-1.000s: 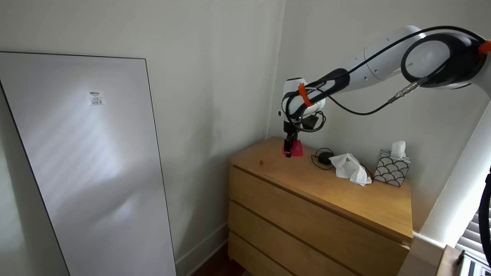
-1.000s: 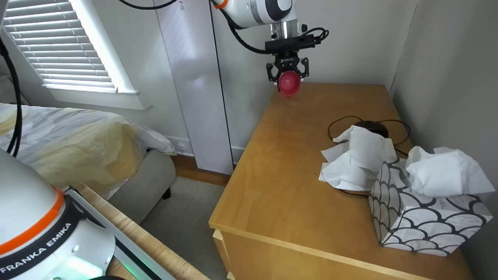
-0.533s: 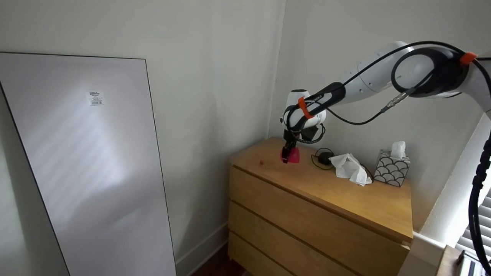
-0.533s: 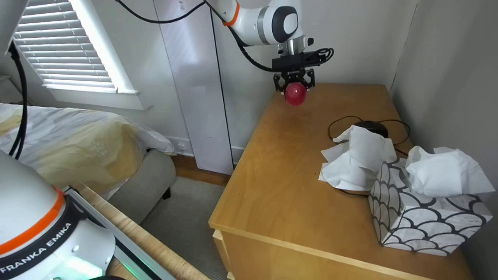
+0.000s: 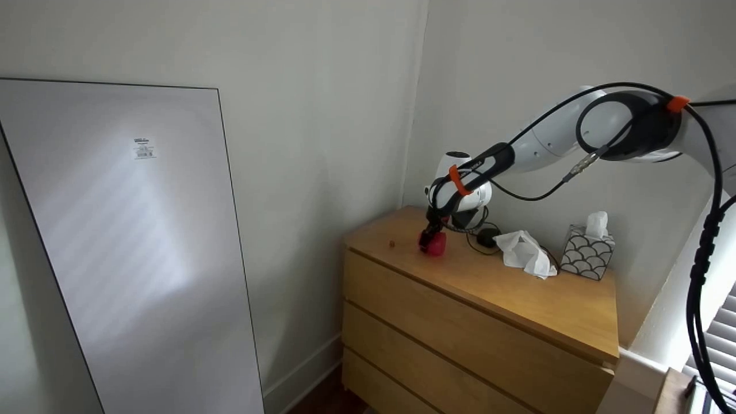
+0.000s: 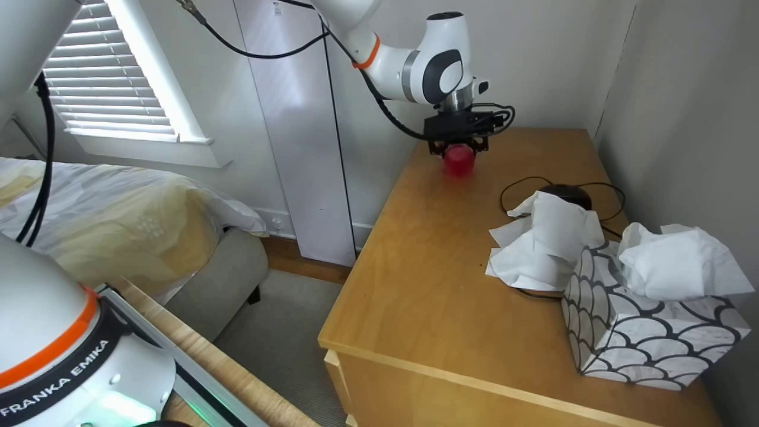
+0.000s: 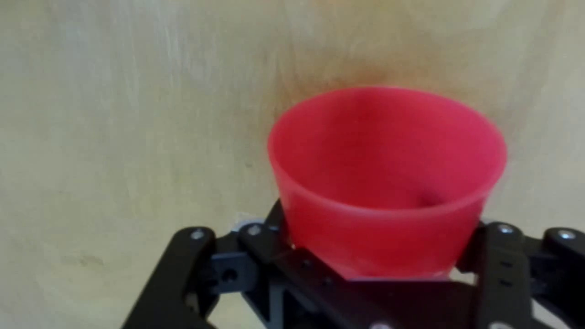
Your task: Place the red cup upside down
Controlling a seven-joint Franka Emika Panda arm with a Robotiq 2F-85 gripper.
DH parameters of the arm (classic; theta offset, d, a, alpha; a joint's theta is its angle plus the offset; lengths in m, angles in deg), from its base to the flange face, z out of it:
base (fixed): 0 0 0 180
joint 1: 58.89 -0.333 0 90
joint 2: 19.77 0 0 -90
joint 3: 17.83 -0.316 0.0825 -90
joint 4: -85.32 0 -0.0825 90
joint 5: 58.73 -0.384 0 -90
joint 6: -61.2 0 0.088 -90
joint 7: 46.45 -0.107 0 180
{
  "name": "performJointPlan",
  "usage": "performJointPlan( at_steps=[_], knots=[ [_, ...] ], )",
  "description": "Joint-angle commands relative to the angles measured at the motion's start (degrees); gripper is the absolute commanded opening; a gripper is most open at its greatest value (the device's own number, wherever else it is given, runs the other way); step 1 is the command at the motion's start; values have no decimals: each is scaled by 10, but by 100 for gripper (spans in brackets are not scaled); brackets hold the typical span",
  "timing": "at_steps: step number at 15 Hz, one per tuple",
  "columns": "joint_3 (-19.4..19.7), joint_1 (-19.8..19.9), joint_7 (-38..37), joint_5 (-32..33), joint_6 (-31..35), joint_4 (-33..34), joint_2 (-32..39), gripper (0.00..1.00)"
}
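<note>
Grasp complete, placement pending: the cup sits clasped between the fingers of the gripper, low over or on the dresser (contact cannot be told), its mouth showing in the wrist view, so inversion and release presumably remain.

Beneath the hand, the surface is the plain brown wooden top of a chest of drawers. Near the hand sits a round black device with a looping cable. Farther from the hand lies crumpled white tissue, and farthest, just beside it, a scallop-patterned tissue box. A tiny reddish bit lies near the hand, on the side away from these.
</note>
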Motion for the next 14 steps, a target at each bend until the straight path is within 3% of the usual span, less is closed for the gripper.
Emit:
performJointPlan(
  at_steps=[1, 4, 8, 14],
  knots=[
    [-25, 21, 24, -24, 15, 0, 9, 93],
    [-31, 21, 28, -27, -4, 1, 2, 100],
    [-25, 4, 29, -12, -30, 13, -2, 100],
    [26, -58, 9, 37, -163, 103, 20, 100]
  ],
)
